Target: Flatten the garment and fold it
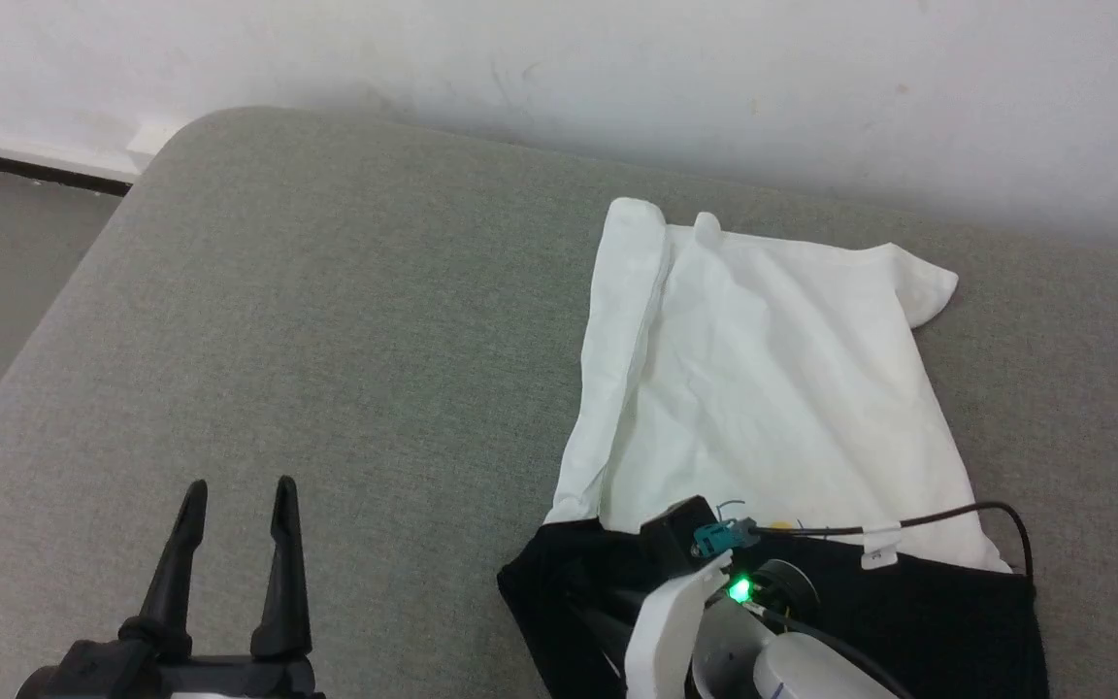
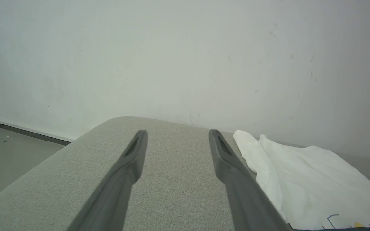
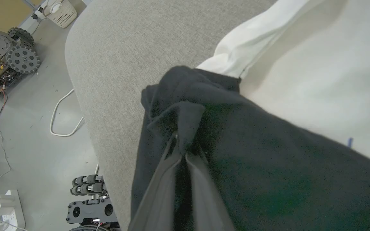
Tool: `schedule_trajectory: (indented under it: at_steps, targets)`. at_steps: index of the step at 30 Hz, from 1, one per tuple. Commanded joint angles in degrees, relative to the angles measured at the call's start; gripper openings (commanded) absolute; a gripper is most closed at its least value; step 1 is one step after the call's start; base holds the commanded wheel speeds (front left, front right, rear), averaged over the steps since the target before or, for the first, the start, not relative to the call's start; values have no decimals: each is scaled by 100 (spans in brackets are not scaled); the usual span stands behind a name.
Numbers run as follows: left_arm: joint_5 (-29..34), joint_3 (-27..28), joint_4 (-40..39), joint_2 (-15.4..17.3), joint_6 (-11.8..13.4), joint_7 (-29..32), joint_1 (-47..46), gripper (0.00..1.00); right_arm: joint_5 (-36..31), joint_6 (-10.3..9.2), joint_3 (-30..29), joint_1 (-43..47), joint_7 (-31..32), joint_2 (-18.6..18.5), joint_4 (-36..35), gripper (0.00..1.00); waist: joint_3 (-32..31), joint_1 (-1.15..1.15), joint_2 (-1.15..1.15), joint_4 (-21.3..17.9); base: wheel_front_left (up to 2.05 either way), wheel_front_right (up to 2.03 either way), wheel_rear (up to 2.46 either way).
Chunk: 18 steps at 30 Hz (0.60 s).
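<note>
Right wrist view has the right gripper with its jaws closed on a small raised fold of the garment, in its black part, the tips buried in the cloth. Beyond those jaws and to their right the white body spreads over the grey padded surface. To their left the surface's rounded edge drops to the floor. In the head view the left gripper hovers with jaws open and nothing between them. The garment lies well to the right of them, untouched by that arm. The white side nearest the left jaws is rolled over itself into a long ridge.

The garment already lies mostly flat, and the grip is the weak point. The pinch takes only a narrow fold, so a pull may let the soft cloth slide out of the jaws. It may also lift one layer and leave the other behind. With nothing holding the white body down, a tug could drag the whole shirt instead of spreading it. That would bunch it further or draw the black part over the edge. The rolled ridge would then be pressed in when folding begins.
</note>
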State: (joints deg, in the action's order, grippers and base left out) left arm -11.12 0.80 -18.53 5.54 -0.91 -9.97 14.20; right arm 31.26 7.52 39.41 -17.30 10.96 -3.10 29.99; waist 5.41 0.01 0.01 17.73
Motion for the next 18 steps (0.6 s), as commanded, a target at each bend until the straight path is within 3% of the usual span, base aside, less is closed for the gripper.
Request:
schedule_trajectory:
  at_steps: [1,5,8,12,18]
  targets:
    - [-30,3,21,16,-15,-28,-56,100,150,-3,85,-158,-35,22,-15,100,-56,-1,-1,-12,0,0,0]
    - [-33,3,-35,54,-6,33,6,100,493,-3,200,-336,213,22,-255,100,-184,-1,-1,-193,0,0,0]
    - [-45,9,-122,83,2,90,69,100,503,-3,-166,-369,337,22,-557,100,-301,-1,-1,-401,0,0,0]
    - [-62,6,-257,123,-2,158,132,100,69,-3,-1407,-52,287,-57,-1246,100,-415,-1,-1,-695,0,0,0]
    - [-80,43,-373,179,11,153,188,100,-1017,-3,-3827,1040,-136,-46,-3061,100,-459,-1,-1,-1100,0,0,0]
